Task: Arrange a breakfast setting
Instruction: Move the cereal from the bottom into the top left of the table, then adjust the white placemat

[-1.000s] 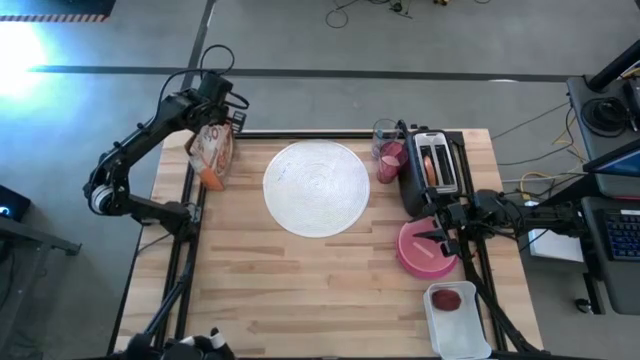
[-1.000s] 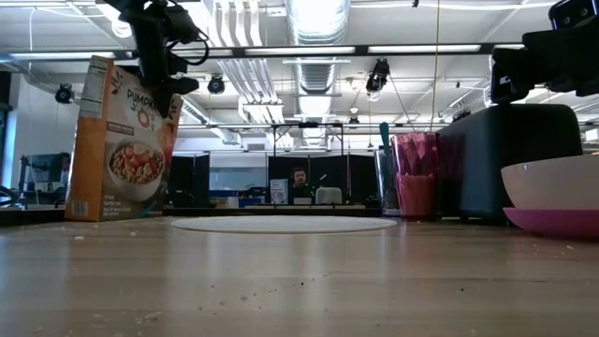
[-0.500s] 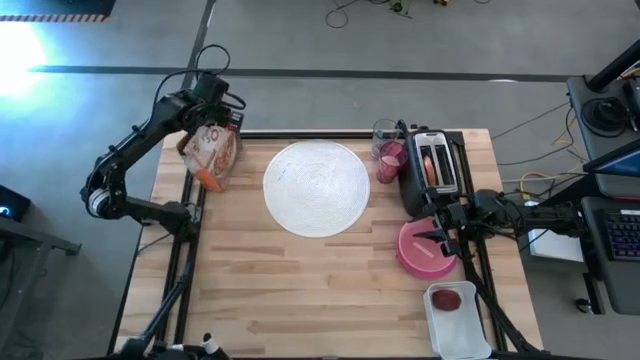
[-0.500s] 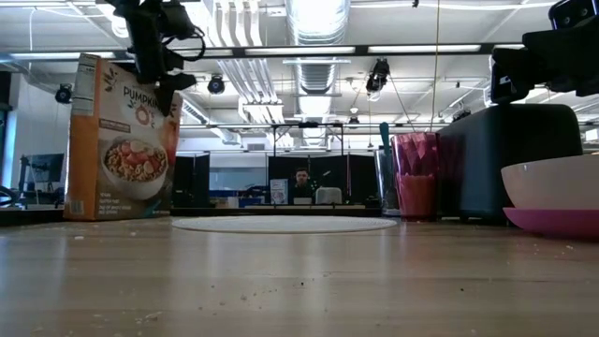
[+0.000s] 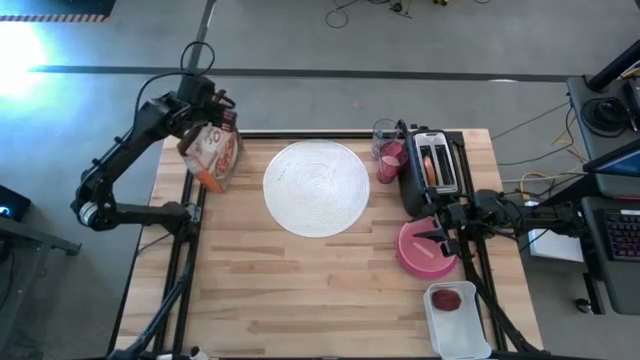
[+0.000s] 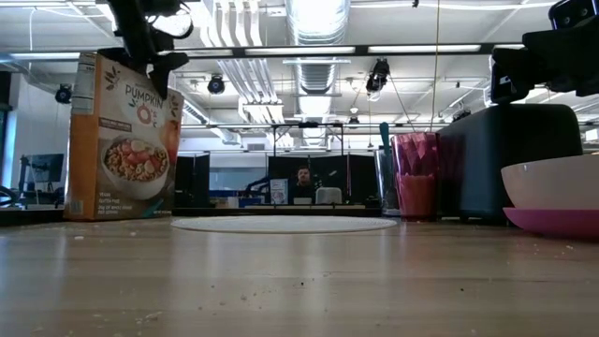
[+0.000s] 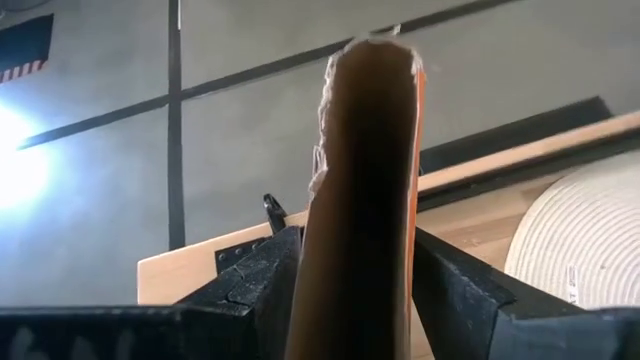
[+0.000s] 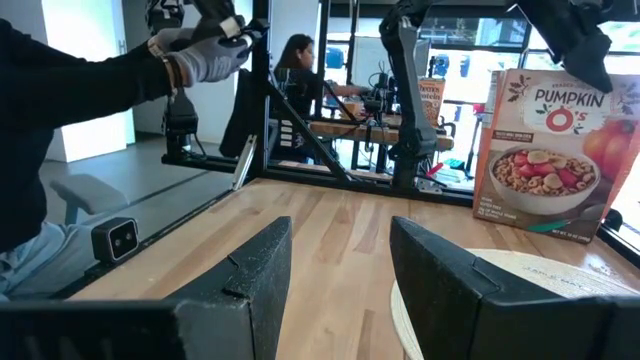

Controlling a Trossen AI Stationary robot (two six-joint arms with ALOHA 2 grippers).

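We saw the left hand (image 5: 207, 108) at the upper left of the high view, over the top of the cereal (image 5: 212, 155) box, its fingers (image 7: 262, 285) apart on either side of the box's top edge. The box stood upright on the bench (image 5: 320, 300), left of the large white round disc (image 5: 317, 187). The right hand (image 5: 437, 235) hovered, fingers apart, over the translucent peach bowl (image 5: 425, 247) on the small magenta plate (image 6: 554, 222), right of centre.
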